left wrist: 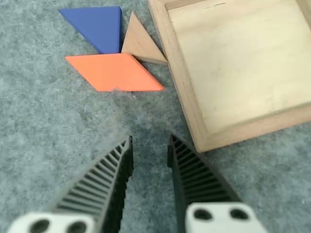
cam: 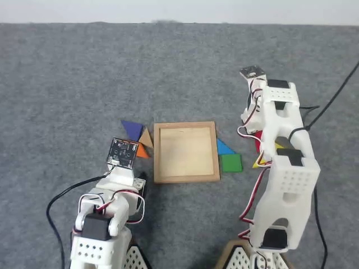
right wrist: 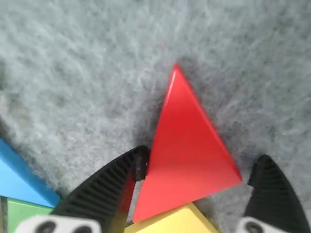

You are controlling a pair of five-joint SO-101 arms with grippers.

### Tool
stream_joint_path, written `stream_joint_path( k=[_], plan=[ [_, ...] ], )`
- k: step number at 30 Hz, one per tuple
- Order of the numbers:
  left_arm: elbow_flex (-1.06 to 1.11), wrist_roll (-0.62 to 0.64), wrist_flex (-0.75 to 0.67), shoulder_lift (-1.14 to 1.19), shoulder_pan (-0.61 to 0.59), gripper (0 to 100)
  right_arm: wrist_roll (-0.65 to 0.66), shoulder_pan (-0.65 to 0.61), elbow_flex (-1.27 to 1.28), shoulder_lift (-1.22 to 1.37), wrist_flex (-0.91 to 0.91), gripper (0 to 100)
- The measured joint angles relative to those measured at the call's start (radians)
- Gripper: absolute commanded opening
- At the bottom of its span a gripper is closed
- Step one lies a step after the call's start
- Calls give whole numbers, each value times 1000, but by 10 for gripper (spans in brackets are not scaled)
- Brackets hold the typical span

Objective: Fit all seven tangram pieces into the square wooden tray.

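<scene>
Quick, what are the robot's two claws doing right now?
Left gripper: open, holding nothing.
Right gripper: open, straddling the red triangle, not clamped on it.

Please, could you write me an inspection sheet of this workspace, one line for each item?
Surface: grey felt mat.
Job's things: wooden tray empty; dark blue triangle, tan triangle and orange parallelogram on the left arm's side; light blue triangle, green square, red triangle and yellow piece on the right arm's side.
Clutter: nothing seen.
Claws: left claw open, empty, near the tray's corner; right claw open, astride the red triangle.
Cables: left black cable; right black cable.
Surroundings: pale wall.
</scene>
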Motion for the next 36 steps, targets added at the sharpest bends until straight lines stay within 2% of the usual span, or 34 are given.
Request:
stream_joint_path(
  k=[9, 15, 25, 36],
  plan=[
    [0, 0, 0, 0, 0, 112, -6, 0, -17, 12, 23, 297],
    [0, 0, 0, 0, 0, 112, -17, 0, -26, 14, 31, 351],
    [0, 0, 0, 0, 0, 112, -20, 3, -29, 14, 35, 225],
    [0, 0, 0, 0, 0, 112, -23, 6, -35, 14, 35, 218]
  ],
)
